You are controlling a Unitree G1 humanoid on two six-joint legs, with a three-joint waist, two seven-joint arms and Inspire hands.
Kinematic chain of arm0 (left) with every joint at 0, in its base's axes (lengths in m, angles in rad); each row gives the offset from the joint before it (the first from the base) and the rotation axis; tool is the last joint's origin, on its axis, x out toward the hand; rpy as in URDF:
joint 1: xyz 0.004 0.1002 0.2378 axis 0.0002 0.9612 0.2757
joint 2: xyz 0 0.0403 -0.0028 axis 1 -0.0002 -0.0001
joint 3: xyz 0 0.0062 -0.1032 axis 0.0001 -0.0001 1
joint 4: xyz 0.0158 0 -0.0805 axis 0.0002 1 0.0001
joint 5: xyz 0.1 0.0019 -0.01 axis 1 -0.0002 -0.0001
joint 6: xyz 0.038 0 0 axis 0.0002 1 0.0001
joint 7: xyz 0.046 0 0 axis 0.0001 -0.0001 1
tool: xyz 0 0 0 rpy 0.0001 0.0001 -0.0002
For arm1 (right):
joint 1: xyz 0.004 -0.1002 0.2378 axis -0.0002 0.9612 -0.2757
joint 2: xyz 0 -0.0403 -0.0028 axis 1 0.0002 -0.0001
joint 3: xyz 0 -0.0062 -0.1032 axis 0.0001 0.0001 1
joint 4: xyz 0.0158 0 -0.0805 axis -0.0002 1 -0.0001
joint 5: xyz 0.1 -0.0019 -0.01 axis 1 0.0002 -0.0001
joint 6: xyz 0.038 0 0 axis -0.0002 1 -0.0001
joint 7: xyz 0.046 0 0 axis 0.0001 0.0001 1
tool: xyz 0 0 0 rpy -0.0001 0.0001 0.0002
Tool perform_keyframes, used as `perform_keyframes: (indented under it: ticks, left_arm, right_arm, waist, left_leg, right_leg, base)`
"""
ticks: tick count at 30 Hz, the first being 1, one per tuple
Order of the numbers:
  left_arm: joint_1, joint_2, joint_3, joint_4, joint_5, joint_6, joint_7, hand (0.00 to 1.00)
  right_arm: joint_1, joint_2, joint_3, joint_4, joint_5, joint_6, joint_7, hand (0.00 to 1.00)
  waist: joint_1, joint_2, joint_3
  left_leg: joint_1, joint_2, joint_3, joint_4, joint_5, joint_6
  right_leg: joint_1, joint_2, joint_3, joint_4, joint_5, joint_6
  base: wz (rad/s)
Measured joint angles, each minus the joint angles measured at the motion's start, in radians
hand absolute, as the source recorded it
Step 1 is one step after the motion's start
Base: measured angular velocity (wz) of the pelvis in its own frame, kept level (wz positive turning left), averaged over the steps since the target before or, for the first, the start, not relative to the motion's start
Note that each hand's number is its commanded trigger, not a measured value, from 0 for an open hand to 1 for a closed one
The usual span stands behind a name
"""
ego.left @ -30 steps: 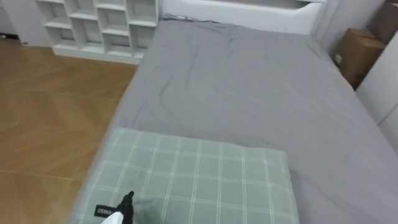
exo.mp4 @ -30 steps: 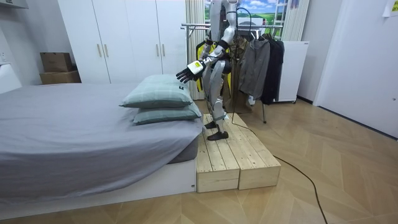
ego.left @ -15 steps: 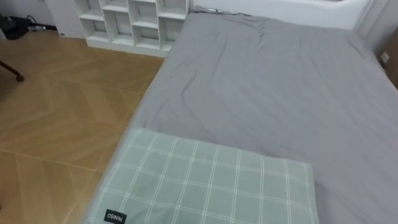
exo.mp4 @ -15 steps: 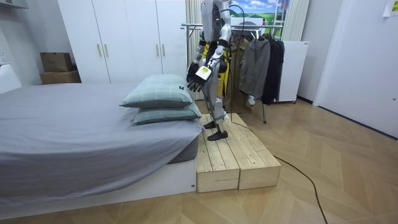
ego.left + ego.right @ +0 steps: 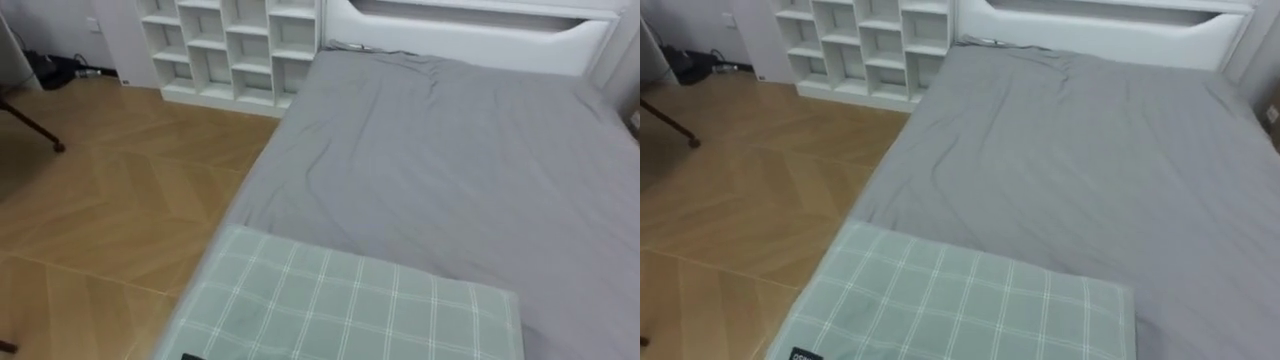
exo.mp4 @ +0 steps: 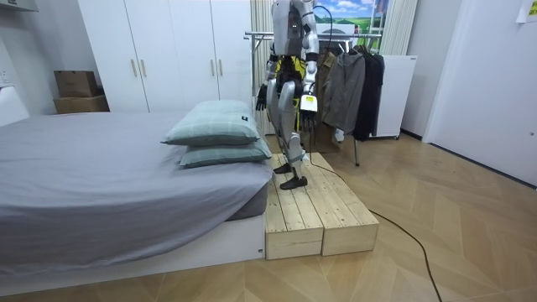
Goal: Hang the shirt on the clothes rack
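Standing upright on a platform (image 6: 319, 214) of pale wooden slats, boxy and low, set hard against the bed's pillow end. Both arms down by the hips: left hand (image 6: 308, 116) on the room view's right, right hand (image 6: 261, 97) on the room view's left, dark and well apart. Too small there to tell how far open either is, or whether anything is in its hold.

Just behind, a thin metal rack (image 6: 258, 35) with the clothes (image 6: 344, 88) draped from its rail: a limp grey jacket, and beside it something darker, both clear of the hands.

Nearest in the eye views, a plump pillow (image 5: 350, 310), sage green, crossed by fine pale lines into a check, with a small dark label at its near edge. Under it in the room view, a second pillow (image 6: 222, 156) of the same cloth, flatter. Beyond, a grey sheet (image 5: 450, 170), smooth and matt, broken by a few long shallow creases running toward the far end.

To the left of the bed, a floor (image 5: 110, 220) of warm wood laid in herringbone, with a slim dark leg (image 5: 30, 125) slanting across its far corner. Farther off, a white shelf (image 5: 235, 45) of square open cubbies against the wall, and next to it a white headboard (image 5: 470, 30), smooth, with rounded corners.

Farthest in the room view, tall white wardrobes (image 6: 168, 54) with flat doors and small handles, and brown cardboard boxes (image 6: 77, 84) stacked beside them.
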Motion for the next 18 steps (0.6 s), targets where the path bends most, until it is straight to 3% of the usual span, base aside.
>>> perform_keyframes:
  ticks: [6,10,15,18]
  left_arm:
    - [0.000,-0.017,0.006,-0.026,-0.007,0.039,-0.031,0.00]
    - [-0.031,-0.021,0.000,-0.055,0.002,0.068,-0.050,0.00]
    - [-0.077,-0.037,-0.009,-0.073,-0.009,0.076,-0.051,0.00]
    - [-0.094,-0.037,-0.023,-0.070,-0.009,0.077,-0.072,0.00]
  right_arm:
    - [0.009,0.001,0.002,-0.004,-0.036,0.042,0.035,0.00]
    - [0.017,0.002,0.001,-0.003,-0.040,0.066,0.036,0.00]
    - [0.011,0.006,0.001,-0.004,-0.072,0.072,0.036,0.00]
    - [0.011,0.009,0.001,0.002,-0.088,0.075,0.043,0.00]
  waist:
    - [-0.002,-0.014,0.0052]
    - [-0.009,-0.005,-0.0009]
    - [-0.030,-0.004,-0.0042]
    - [-0.035,-0.014,0.0013]
  left_leg:
    - [-0.004,-0.016,-0.008,0.015,0.002,-0.001]
    - [-0.003,-0.015,-0.012,0.025,0.005,-0.002]
    - [0.004,-0.015,-0.012,0.018,0.007,-0.001]
    - [0.033,-0.016,-0.010,-0.005,0.007,-0.002]
  right_leg:
    - [0.004,-0.011,0.002,0.000,-0.030,-0.007]
    - [0.001,-0.011,0.000,0.002,-0.034,-0.008]
    - [0.009,-0.010,0.000,0.005,-0.034,-0.009]
    - [0.024,-0.010,0.005,0.004,-0.034,-0.009]
  base:
    - [0.02]
    - [0.03]
    - [-0.01]
    - [-0.06]
